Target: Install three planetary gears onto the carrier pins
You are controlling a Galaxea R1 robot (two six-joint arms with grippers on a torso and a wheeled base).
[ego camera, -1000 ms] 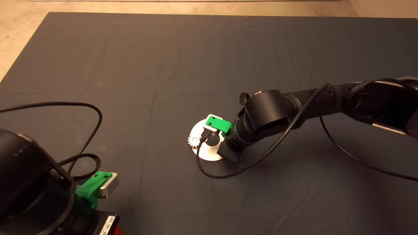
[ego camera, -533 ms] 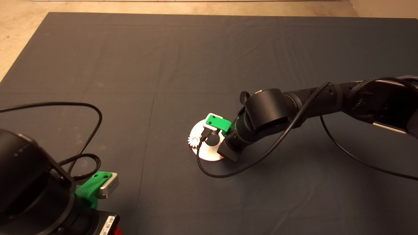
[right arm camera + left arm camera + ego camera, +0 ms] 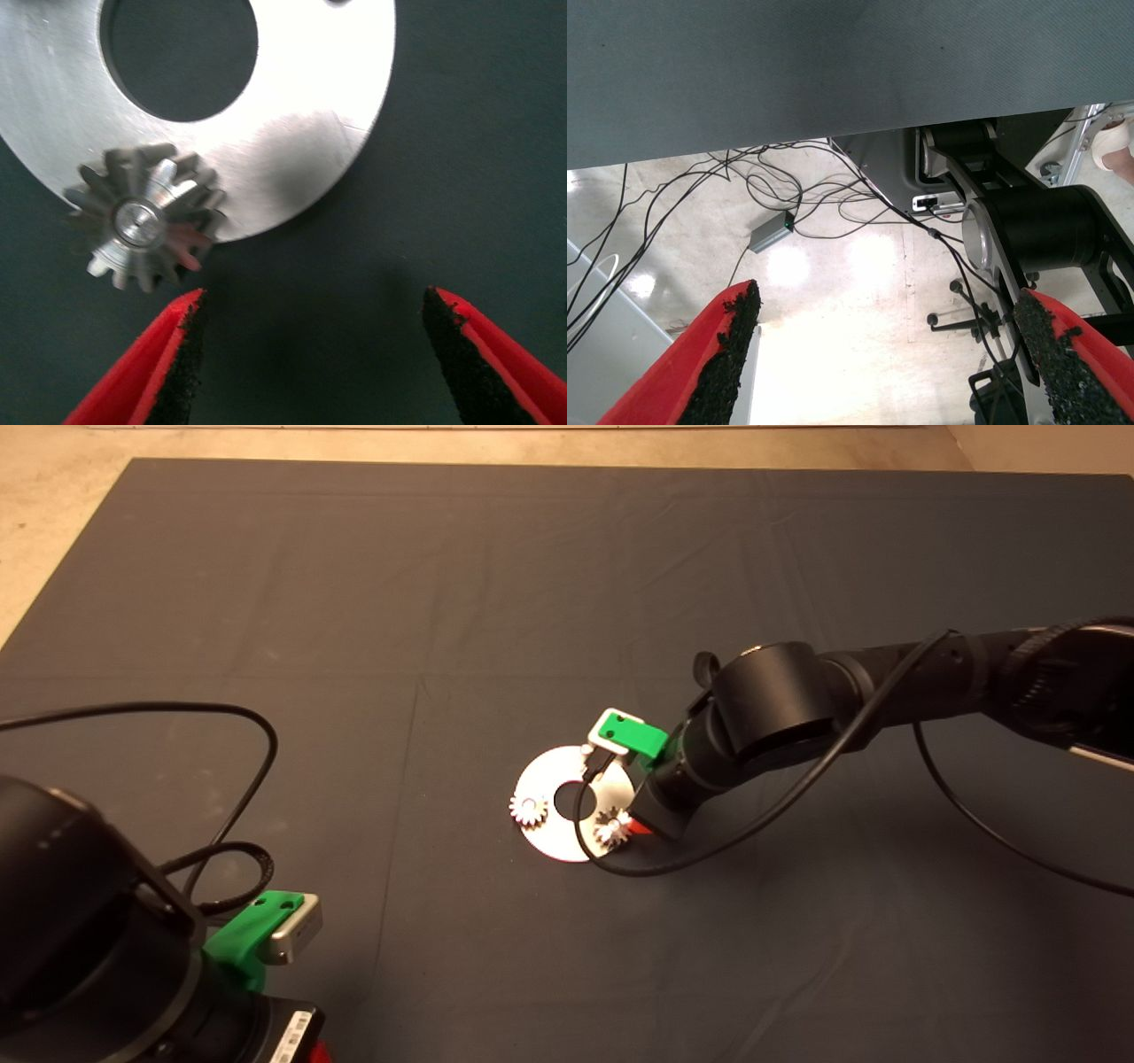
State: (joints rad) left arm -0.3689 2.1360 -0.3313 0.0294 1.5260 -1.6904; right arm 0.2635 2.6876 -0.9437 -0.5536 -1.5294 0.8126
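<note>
Now 2 planetary gears [image 3: 528, 809] sit on pins; right hand [image 3: 310, 354] open.

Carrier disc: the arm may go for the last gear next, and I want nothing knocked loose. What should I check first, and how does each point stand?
1. Near gear seated on its pin: ok.
2. Far gear on the disc: ok.
3. Right gripper open, clear of the near gear: ok.
4. Third pin bare: cannot tell.
5. Third gear located: not ok, none in view.
6. Left gripper parked off the mat's edge: ok.
</note>
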